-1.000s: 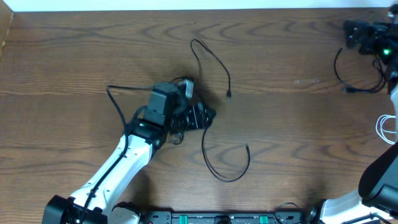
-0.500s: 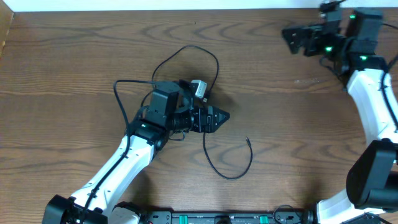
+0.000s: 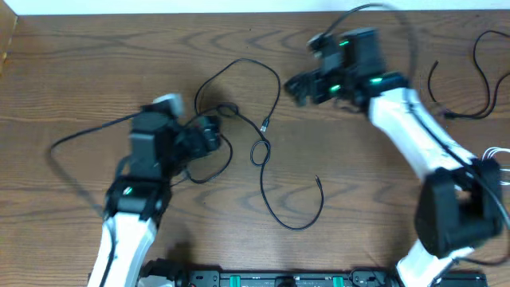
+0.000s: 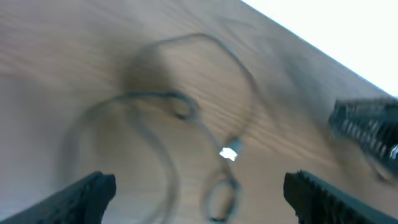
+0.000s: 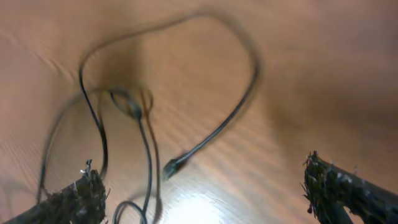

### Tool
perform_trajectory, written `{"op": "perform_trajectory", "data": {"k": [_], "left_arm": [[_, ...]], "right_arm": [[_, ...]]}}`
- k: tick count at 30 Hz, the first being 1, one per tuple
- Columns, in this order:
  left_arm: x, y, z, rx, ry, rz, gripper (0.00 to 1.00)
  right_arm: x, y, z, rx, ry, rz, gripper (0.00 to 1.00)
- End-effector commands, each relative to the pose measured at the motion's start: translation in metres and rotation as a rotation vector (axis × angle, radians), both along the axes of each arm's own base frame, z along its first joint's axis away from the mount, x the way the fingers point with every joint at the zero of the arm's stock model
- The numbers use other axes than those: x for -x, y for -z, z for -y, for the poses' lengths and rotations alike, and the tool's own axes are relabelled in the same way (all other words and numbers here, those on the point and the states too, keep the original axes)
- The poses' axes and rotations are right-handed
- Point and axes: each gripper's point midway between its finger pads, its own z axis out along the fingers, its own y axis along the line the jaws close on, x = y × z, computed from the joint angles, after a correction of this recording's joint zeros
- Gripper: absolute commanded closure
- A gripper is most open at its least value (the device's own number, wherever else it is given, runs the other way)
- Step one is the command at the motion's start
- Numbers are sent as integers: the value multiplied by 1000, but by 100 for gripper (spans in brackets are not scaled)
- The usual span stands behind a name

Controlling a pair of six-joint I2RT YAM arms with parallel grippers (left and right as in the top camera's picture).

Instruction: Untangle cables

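Note:
A thin black cable [image 3: 239, 61] lies in loose loops at the table's middle, with a plug [image 3: 264, 125] and a small loop below it. My left gripper [image 3: 210, 132] is open and empty just left of the loops. The blurred left wrist view shows the cable [image 4: 180, 109] ahead of the open jaws [image 4: 202, 196]. My right gripper [image 3: 296, 86] is open and empty just right of the top loop. Its wrist view shows the cable's plug end [image 5: 171, 167] between the open jaws [image 5: 208, 193]. A second black cable [image 3: 443, 100] and a white cable [image 3: 492, 163] lie at the far right.
The table is brown wood, with a white edge [image 3: 159, 6] along the back. The arms' own thicker black wires [image 3: 80, 139] loop beside the left arm and above the right one. The arm bases stand along the front edge.
The left gripper has let go of the black cable and drawn back left. The right arm has swung from the back right corner to the middle. The cable now lies more spread out.

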Motion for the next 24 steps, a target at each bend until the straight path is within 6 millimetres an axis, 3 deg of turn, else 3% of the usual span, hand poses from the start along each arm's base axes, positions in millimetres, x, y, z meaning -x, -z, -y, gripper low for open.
{"op": "perform_trajectory", "data": {"k": [1,4,8,18,24], "left_arm": [[12,-12,-45,-110,-187,27,7],[26,-12,-59,-147,-238,7,7],[38,-4,-67,-197,-252,-38,7],[42,11,-67,-209,-244,-110,7],[43,22,-67,-218,-239,-155,7]], "right_arm": [[12,35,-25,78,-39,-39,1],[25,60,-46,101,-84,-78,1],[32,99,-51,227,-69,-96,1],[57,99,-98,173,-182,-86,1],[62,118,-123,157,-225,-54,1]]}}
